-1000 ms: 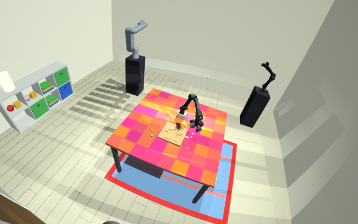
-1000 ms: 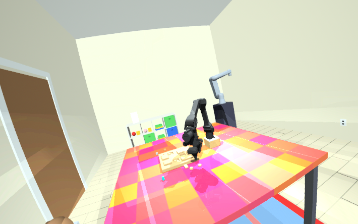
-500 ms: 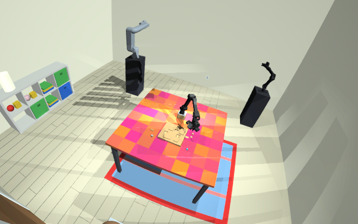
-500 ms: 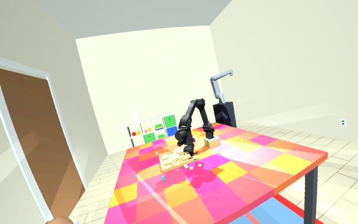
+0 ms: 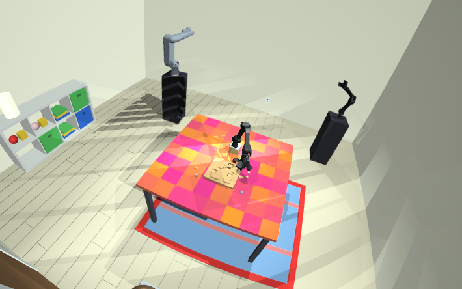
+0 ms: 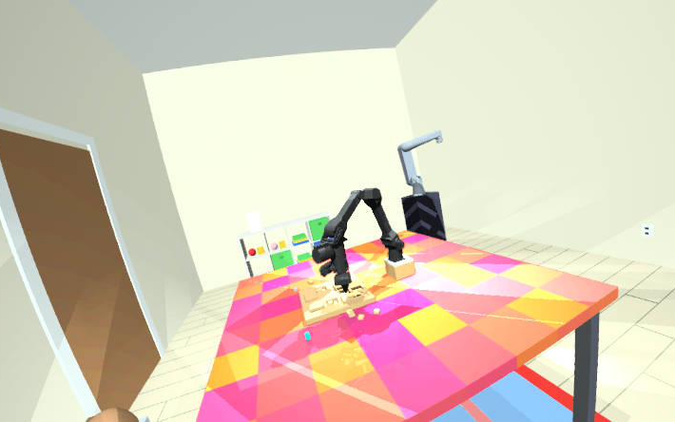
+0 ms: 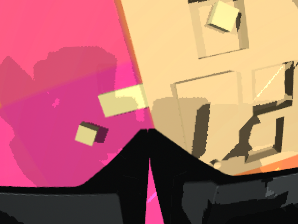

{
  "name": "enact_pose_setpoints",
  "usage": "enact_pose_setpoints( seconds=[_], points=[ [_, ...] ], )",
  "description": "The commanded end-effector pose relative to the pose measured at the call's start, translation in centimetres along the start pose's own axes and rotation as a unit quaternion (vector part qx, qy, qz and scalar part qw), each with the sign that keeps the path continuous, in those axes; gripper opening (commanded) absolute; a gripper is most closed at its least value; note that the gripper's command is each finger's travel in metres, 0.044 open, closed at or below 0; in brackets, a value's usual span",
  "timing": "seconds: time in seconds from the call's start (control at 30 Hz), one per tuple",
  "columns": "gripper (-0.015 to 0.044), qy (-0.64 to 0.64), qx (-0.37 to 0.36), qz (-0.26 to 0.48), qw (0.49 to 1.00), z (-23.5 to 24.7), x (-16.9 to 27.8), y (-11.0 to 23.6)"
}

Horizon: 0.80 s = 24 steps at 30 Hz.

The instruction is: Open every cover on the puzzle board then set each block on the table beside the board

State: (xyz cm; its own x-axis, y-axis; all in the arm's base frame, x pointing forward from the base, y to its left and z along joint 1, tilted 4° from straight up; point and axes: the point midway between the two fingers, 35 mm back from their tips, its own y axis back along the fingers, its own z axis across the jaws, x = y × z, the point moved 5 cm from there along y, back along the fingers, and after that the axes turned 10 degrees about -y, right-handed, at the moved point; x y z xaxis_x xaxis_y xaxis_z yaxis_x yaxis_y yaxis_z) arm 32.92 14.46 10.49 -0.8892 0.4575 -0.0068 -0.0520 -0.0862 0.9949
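My gripper (image 5: 239, 167) (image 6: 344, 288) (image 7: 147, 135) is shut and empty, low over the edge of the wooden puzzle board (image 5: 218, 179) (image 6: 330, 316) (image 7: 162, 47). A pale block (image 7: 223, 17) sits turned in a rectangular recess at the top of the wrist view. Other recesses show there with dark shadows; which covers stand open I cannot tell. A longer pale block (image 7: 117, 101) lies against the board's edge, and a small pale cube (image 7: 86, 135) lies on the table farther out. A cyan piece (image 5: 241, 192) (image 6: 307, 335) lies on the table off the board.
On the board's other side lie a tan piece (image 5: 196, 167) (image 6: 310, 281) and a small whitish piece (image 5: 196, 175) (image 6: 296, 289). The arm's base stands on a pale block (image 5: 234, 150) (image 6: 400, 268) behind the board. The table (image 5: 175, 193) (image 6: 487, 361) is chequered pink, orange and yellow.
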Motion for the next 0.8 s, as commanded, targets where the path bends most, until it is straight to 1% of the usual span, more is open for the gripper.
enact_pose_setpoints(
  seconds=[0.0,0.37,0.77],
  points=[
    [0.0000,0.041,0.004,-0.002,0.999,-0.9,-1.8,0.1],
    [0.0000,0.163,0.011,-0.001,0.987,-4.4,-6.8,0.1],
    [0.0000,0.292,0.017,0.004,0.956,-9.4,-11.4,0.2]
  ],
)
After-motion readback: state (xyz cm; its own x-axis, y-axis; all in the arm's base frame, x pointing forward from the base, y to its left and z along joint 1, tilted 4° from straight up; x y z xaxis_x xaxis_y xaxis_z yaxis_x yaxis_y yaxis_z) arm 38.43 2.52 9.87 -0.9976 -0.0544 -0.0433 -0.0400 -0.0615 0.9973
